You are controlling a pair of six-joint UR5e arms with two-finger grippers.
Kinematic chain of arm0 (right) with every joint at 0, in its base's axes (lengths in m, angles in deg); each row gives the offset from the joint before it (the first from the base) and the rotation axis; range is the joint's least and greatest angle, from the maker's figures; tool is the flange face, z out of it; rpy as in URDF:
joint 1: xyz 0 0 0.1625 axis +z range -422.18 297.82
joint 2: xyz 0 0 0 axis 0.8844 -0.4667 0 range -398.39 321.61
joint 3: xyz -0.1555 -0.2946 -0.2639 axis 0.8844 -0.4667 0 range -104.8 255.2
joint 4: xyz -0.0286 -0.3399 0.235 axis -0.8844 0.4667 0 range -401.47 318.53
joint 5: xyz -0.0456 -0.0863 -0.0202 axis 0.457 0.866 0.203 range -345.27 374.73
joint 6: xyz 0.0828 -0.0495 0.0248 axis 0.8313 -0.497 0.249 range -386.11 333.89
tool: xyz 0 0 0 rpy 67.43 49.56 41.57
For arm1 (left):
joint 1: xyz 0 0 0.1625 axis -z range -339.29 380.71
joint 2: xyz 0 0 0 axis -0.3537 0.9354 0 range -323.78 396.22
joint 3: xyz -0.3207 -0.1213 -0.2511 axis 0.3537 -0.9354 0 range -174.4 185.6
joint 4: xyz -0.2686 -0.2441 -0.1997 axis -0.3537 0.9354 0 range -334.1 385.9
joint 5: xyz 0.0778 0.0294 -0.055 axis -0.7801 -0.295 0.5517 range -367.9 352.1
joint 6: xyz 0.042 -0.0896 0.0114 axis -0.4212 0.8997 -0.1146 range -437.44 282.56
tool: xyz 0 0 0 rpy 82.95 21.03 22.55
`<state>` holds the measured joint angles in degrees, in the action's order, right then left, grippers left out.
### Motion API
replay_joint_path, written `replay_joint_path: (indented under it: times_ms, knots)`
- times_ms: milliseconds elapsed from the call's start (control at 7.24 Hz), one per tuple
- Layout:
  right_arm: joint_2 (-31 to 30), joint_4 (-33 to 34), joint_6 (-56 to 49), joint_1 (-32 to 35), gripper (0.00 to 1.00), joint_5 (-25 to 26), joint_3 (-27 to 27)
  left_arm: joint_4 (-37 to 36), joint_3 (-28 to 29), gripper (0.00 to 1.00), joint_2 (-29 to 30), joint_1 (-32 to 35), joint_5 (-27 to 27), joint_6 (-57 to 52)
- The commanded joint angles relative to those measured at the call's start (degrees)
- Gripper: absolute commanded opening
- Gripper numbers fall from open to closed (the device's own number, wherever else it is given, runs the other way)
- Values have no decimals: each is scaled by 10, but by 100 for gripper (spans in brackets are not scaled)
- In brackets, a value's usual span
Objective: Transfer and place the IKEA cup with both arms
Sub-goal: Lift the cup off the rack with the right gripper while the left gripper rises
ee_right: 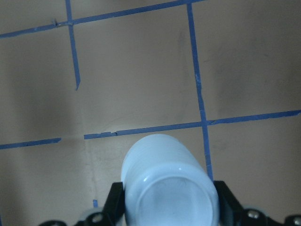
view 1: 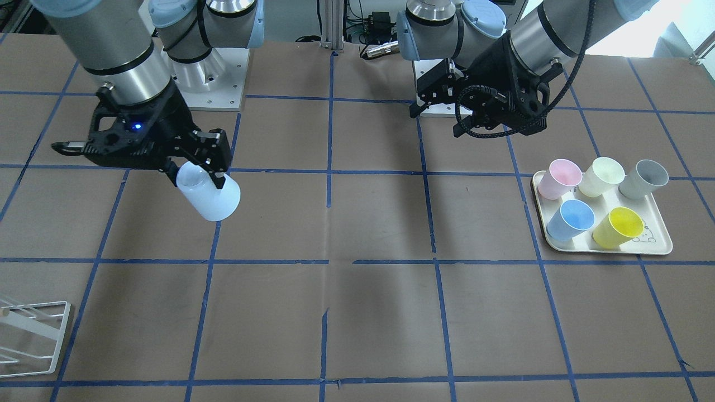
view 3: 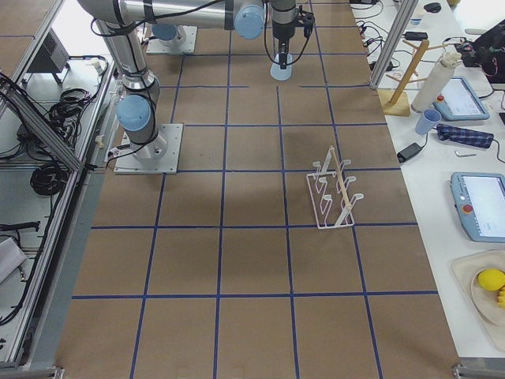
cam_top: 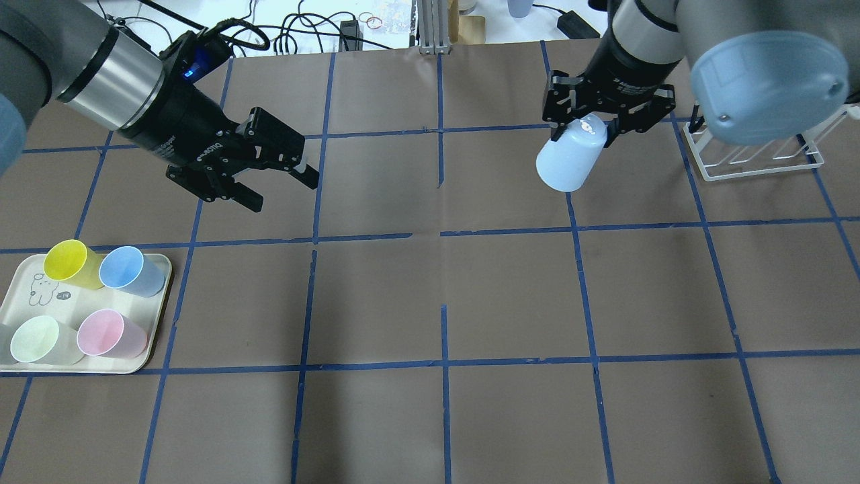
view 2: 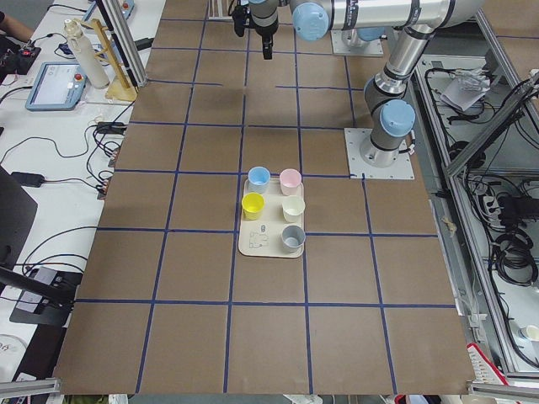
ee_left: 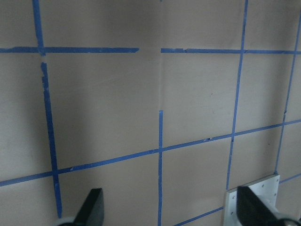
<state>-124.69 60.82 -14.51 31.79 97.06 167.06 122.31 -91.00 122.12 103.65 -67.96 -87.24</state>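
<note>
The IKEA cup (cam_top: 570, 160), a very pale ice-blue tumbler, hangs tilted above the table in my right gripper (cam_top: 584, 131). The gripper is shut on the cup's narrow end and the wide end points down. It shows in the front view (view 1: 211, 196) under the right gripper (view 1: 195, 170), and in the right wrist view (ee_right: 168, 183) between the black fingers (ee_right: 115, 205). My left gripper (cam_top: 282, 193) is open and empty above the table, well to the left of the cup. Its spread fingertips (ee_left: 93, 207) show in the left wrist view.
A cream tray (cam_top: 153, 349) at the near left holds yellow (cam_top: 67, 262), sky-blue (cam_top: 126, 269), pink (cam_top: 107, 334) and pale green (cam_top: 37, 339) cups; a grey cup (view 1: 645, 178) shows in the front view. A white wire rack (cam_top: 759, 158) stands at the far right.
</note>
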Motion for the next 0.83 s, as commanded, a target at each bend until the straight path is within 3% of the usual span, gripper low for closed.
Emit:
replay_joint_path:
  times_ms: [0, 138, 414, 553, 691]
  knots:
    - [-11, -3, 46, 26, 6, -135, -2, -32, -57, 100, -6, -22, 103, -9]
    - [-21, -3, 73, 23, 5, -221, -1, -27, -95, 100, -13, -60, 203, -7]
    - [-19, 0, 115, 0, 4, -384, 9, -16, -125, 100, -11, -108, 258, -7]
    - [-17, -5, 114, -34, 4, -482, 22, 8, -126, 100, 0, -125, 363, -7]
    - [-18, -5, 110, -58, 4, -588, 61, 14, -139, 100, 6, -124, 416, -7]
